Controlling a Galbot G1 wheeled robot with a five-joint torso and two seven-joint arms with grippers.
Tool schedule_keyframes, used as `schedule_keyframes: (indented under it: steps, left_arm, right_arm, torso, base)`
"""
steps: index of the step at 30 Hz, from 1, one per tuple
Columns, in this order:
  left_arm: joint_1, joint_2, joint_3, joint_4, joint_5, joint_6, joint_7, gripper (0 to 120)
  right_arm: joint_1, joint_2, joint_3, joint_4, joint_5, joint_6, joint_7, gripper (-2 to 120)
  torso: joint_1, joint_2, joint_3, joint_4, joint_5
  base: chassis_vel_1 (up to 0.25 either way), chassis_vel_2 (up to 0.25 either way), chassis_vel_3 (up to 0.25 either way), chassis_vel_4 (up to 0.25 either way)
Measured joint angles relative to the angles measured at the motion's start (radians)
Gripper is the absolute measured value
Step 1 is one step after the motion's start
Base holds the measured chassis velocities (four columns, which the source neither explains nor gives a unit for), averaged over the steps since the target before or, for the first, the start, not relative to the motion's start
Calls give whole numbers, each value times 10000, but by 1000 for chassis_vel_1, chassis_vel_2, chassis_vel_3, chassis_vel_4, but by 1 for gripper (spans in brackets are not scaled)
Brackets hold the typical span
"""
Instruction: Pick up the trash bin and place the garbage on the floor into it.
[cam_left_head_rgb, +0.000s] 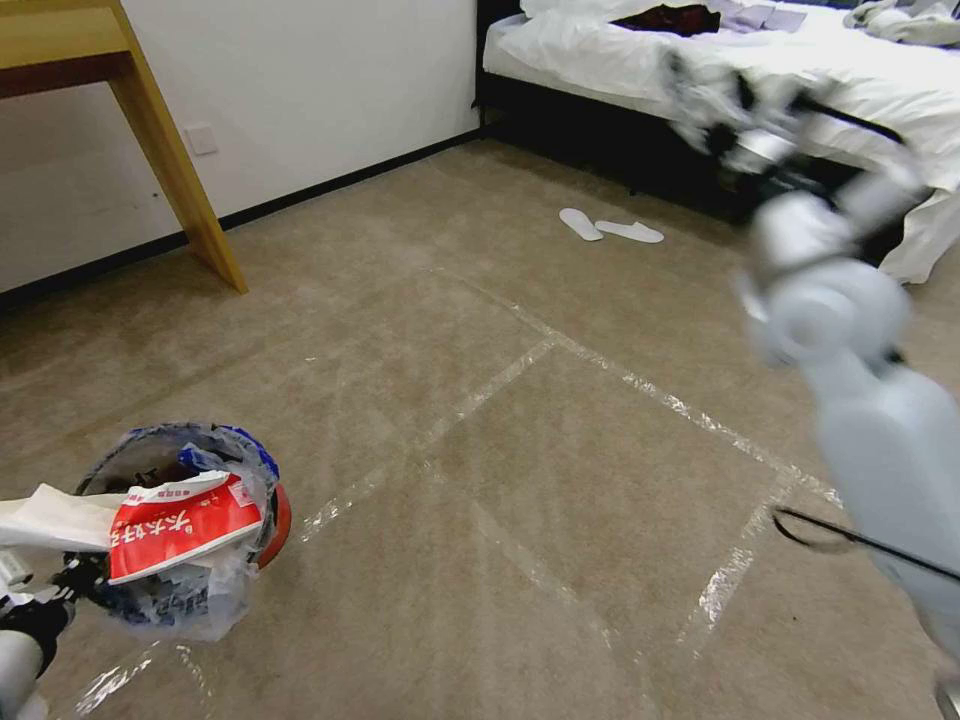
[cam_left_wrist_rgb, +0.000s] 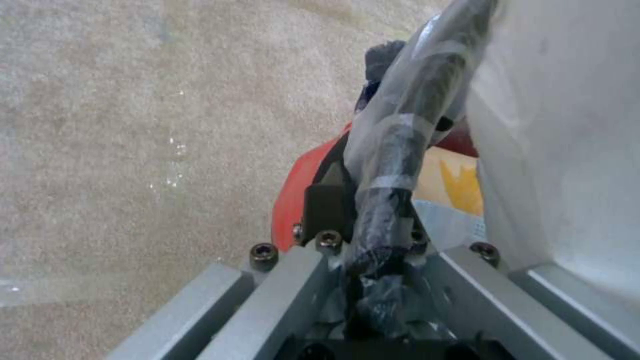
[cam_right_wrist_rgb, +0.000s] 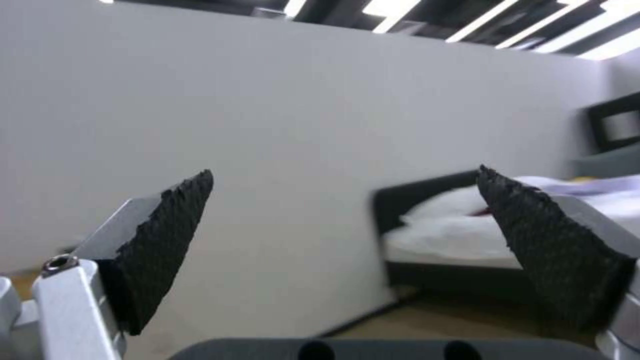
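Closest to the head camera, low at the robot's left side, the left gripper (cam_left_wrist_rgb: 373, 250) is clamped on the bag-wrapped rim of the small round red trash bin lined with clear printed plastic (cam_left_head_rgb: 190, 530), holding it above the beige-brown carpeted floor crossed by shiny clear tape lines (cam_left_head_rgb: 560, 470). A red and white wrapper (cam_left_head_rgb: 180, 525) and a white paper wad (cam_left_head_rgb: 50, 515) sit in the bin's mouth, which tilts toward the camera. Outward from that grip, the taped carpet ahead carries no loose litter; a pair of flat white slippers (cam_left_head_rgb: 610, 228) lies far forward near the white-sheeted bed (cam_left_head_rgb: 640, 60). The right gripper (cam_right_wrist_rgb: 340, 235) is raised high on the robot's right, well apart from the bin, its black textured pads (cam_right_wrist_rgb: 167, 240) spread wide and empty, pointing toward the wall and bed. Judging by this, the bin lies far across from the free claw, down and to its left.
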Motion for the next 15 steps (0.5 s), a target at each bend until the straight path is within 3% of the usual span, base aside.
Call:
schedule_keyframes:
  steps: [5, 9, 10, 15]
  left_arm:
    - [-2, -50, 2, -96, 25, -5, 30, 0]
    - [-14, -80, 1, -170, 117, -20, 55, 0]
    - [0, -88, 12, -223, 225, -38, 96, 0]
    - [8, -167, 18, -319, 339, -78, 170, 0]
  right_arm:
    - [-2907, 624, 1774, 1284, -1304, 491, -124, 100]
    - [-4274, 1056, 2247, 1749, -2142, 962, -395, 100]
    - [-5195, 1326, 2457, 2103, -2640, 1021, -443, 100]
    - [-6097, 1896, 2474, 2452, -3436, 986, -123, 100]
  torso:
    - [0, 1, -1, 2, -5]
    - [-1, 1, -1, 4, -4]
    - [-1, 1, 0, 1, -6]
    - [-1, 0, -1, 1, -9]
  base:
    - [0, 0, 0, 0]
    - [0, 0, 0, 0]
    - [0, 0, 0, 0]
    - [0, 0, 0, 0]
